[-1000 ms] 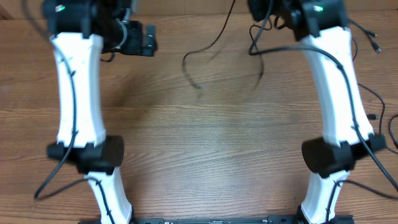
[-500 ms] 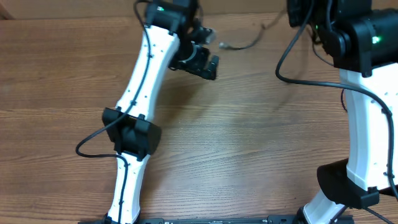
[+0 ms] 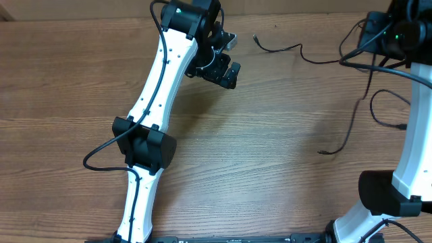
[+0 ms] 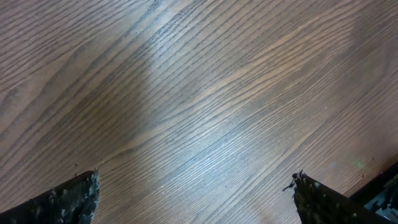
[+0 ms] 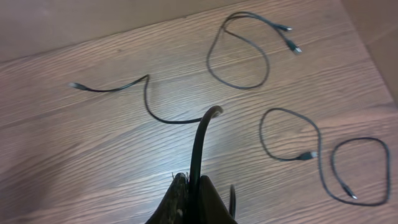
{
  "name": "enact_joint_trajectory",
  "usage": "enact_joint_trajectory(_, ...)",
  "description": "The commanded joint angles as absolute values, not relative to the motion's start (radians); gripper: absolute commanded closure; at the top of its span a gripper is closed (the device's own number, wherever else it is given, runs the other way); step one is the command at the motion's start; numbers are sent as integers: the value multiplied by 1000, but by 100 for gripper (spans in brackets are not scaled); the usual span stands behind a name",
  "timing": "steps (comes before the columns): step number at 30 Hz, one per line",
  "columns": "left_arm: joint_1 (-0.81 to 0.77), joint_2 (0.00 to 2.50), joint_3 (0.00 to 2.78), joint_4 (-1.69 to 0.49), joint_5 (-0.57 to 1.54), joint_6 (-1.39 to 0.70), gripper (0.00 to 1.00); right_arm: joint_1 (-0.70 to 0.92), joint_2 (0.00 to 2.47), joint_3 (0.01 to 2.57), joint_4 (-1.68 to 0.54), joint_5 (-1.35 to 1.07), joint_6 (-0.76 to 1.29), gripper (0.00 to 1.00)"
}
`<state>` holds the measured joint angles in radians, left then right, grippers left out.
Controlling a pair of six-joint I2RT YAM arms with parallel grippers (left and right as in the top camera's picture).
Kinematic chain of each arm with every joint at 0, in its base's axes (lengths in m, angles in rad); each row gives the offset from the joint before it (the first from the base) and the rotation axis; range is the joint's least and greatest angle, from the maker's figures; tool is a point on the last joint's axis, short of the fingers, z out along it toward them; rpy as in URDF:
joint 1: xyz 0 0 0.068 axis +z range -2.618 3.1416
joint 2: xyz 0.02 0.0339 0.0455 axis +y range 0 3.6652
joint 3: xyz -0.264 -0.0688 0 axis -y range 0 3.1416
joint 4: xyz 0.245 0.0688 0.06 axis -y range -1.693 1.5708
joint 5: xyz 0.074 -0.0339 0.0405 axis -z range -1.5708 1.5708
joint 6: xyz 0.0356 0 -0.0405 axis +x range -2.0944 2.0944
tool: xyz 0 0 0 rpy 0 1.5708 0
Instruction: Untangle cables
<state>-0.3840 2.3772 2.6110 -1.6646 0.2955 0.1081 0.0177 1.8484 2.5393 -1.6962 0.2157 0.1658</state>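
Tabletop [image 3: 270,169] wood spreads wide across the middle. Left gripper [image 4: 194,196] hovers near the far edge, jaws wide apart, holding nothing. Right gripper [image 5: 193,199], by the right edge, pinches one cable [image 5: 198,143]; loose cables [image 5: 208,59] lie looped beyond.

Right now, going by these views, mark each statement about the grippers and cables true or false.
1. The left gripper is open with nothing between its fingers. True.
2. The right gripper is shut on a thin black cable. True.
3. All the cables are bundled in one coil. False: separate strands, such as the looped black cable, lie apart.
4. The left wrist view shows a cable. False: only the brown wooden table.
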Motion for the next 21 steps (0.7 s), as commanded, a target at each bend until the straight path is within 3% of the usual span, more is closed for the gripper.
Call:
enact_joint_trajectory(1,-377,2360,2627,-1668,289,115,0,47,1808,2545,-1694,189,211,96)
enact_joint_trajectory(6,-377,2360,2627,-1669,289,116,1,51,1711,2466,-1694,207,237,96)
enact_joint_trajectory(11,-375,2360,2627,-1662,289,117,0,50,1541,2211,-1681,292,319,96)
enact_joint_trajectory(21,-375,2360,2627,-1690,289,117,0,-3,1258,1263,-1107,242,439,96)
